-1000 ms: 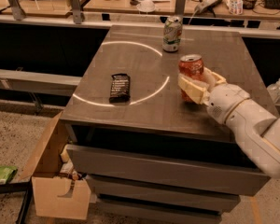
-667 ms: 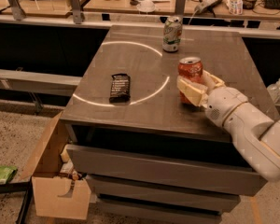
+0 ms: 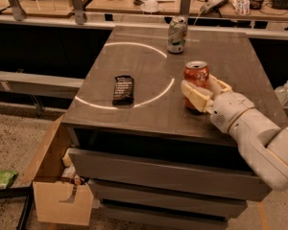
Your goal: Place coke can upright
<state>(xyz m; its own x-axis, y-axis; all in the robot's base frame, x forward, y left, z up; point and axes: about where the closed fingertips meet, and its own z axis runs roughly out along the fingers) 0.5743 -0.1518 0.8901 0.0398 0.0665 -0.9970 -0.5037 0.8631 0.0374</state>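
The coke can (image 3: 196, 74), red with a silver top, stands upright on the right part of the grey table (image 3: 149, 104). My gripper (image 3: 202, 89) reaches in from the lower right. Its cream fingers (image 3: 195, 95) sit on either side of the can's lower half and are opening. The can's base is at or just above the tabletop; the fingers hide it.
A green-and-white can (image 3: 176, 34) stands upright at the table's far edge. A dark snack bar (image 3: 123, 89) lies left of centre inside a white circle line. A cardboard box (image 3: 57, 195) stands on the floor at the lower left. A cluttered bench runs behind.
The gripper has moved slightly down with the coke can in it. The other objects have not moved.
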